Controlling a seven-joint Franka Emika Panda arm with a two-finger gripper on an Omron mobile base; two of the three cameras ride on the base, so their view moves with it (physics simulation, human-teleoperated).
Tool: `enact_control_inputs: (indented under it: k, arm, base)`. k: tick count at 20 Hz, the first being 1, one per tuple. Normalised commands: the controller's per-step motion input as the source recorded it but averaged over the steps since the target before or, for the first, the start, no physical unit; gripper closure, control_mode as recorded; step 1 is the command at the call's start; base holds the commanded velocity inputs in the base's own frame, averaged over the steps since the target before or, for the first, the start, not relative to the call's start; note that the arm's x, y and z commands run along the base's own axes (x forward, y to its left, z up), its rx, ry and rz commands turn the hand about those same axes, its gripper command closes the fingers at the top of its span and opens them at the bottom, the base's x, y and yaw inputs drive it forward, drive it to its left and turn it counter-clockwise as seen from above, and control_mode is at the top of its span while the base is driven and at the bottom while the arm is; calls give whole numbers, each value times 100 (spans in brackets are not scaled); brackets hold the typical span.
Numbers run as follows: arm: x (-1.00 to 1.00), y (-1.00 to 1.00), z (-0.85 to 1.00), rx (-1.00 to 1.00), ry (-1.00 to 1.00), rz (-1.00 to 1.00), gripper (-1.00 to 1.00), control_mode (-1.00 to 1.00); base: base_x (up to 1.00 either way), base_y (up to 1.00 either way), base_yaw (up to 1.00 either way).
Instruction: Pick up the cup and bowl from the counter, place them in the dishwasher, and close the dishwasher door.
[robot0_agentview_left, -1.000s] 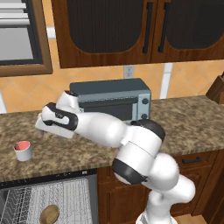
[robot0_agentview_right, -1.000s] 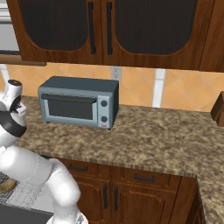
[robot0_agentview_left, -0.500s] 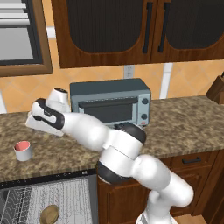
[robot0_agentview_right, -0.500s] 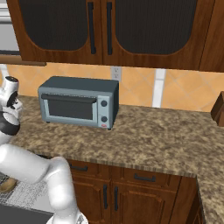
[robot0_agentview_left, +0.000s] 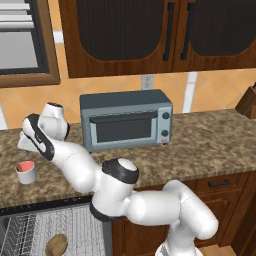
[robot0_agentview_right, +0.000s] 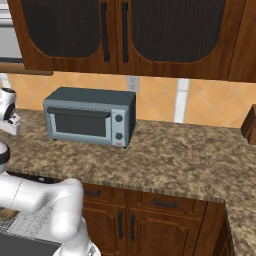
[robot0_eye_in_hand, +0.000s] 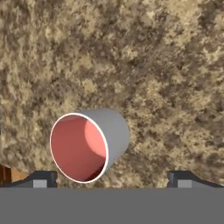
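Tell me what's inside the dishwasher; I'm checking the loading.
The bowl lies on the white wire rack inside the dishwasher. Deeper parts are covered by the counter and arm.

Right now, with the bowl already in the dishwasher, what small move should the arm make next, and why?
Probably lower the open gripper straight down around the cup. The cup stands alone on the counter, just under the hand, nearer one fingertip than the other, so a slight centring first seems wise. The bowl lies in the dishwasher rack.
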Motion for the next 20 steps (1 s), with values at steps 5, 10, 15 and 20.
enact_control_inputs:
  k: [5, 10, 15, 20]
  arm:
    - [0, 19, -20, -4, -9, 0, -100, -100]
    - [-2, 15, -28, -8, -5, 1, -100, -100]
    - [-2, 8, -50, -8, 0, 2, -100, -100]
    - [0, 13, -56, -7, 0, 1, -100, -100]
  base:
    - [0, 0, 0]
    - [0, 0, 0]
    - [0, 0, 0]
    - [0, 0, 0]
